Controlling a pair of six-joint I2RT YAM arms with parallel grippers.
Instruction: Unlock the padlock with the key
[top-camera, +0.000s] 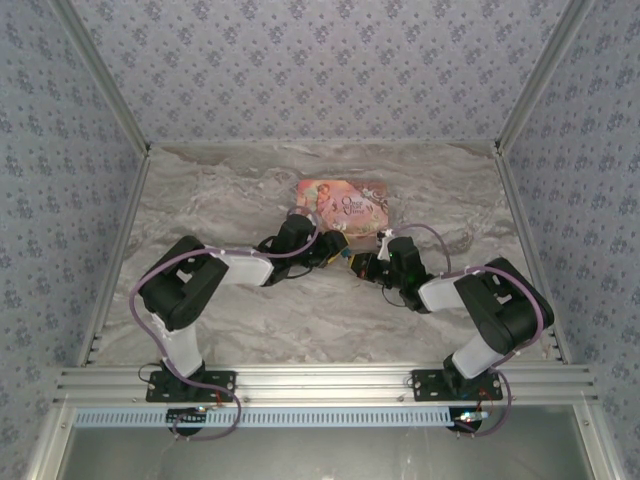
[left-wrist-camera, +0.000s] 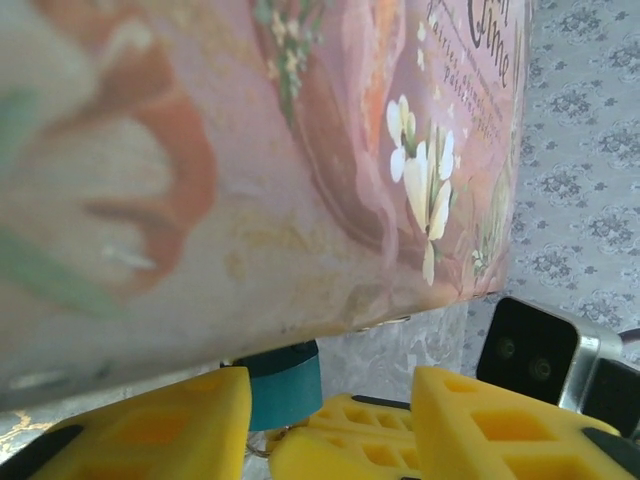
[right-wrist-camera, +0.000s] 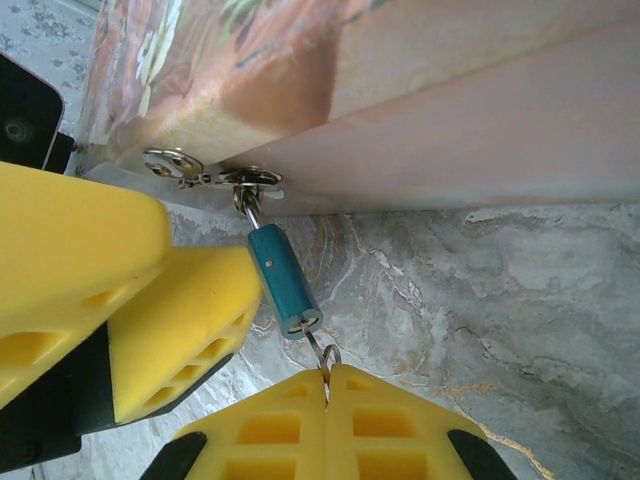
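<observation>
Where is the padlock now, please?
Left of centre in the right wrist view, the padlock hangs from the pink box's clasp, just above the shut right end effector.

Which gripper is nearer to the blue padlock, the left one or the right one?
Left. The left gripper stands open around the padlock, one finger beside it; the right gripper is just past its end, shut on the key.

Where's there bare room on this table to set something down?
Bare table left of the box, right of it, and along the near edge. Crowded just before the box, where the left gripper and right gripper, pinching the key, meet at the padlock.
</observation>
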